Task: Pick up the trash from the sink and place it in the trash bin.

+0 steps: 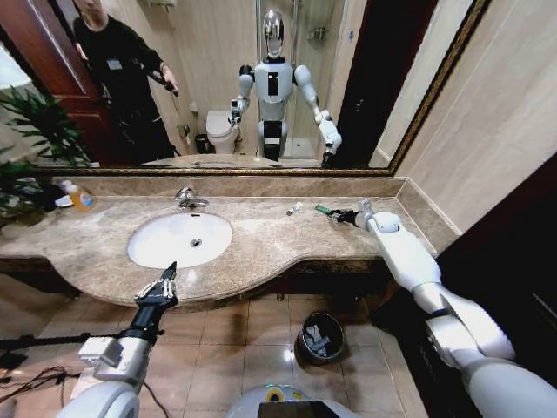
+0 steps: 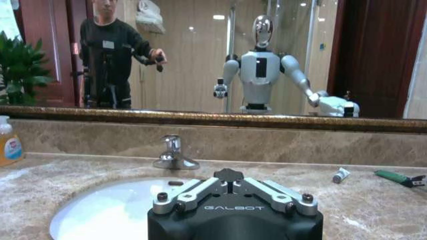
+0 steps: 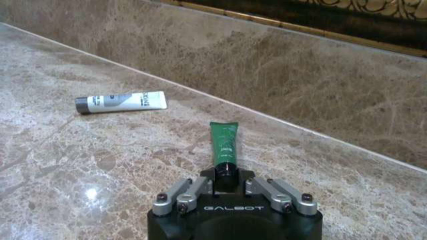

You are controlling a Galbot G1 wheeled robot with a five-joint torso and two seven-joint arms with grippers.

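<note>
Here, from the head, the right gripper (image 1: pixel 338 215) meets a small green tube (image 1: pixel 323 209) on the beige marble countertop (image 1: pixel 261 244), a white tube (image 1: pixel 294 209) just beside; the left gripper (image 1: pixel 157 288), fingers shut, hangs before the white oval sink (image 1: pixel 148 248), the dark round bin (image 1: pixel 320 338) below. Right wrist: fingers clamp the green tube's cap end.

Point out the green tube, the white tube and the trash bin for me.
green tube (image 3: pixel 224 144), right wrist view, middle of its body.
white tube (image 3: pixel 121 102), right wrist view, middle of its body.
trash bin (image 1: pixel 303 346), head view, its shiny rim.
</note>
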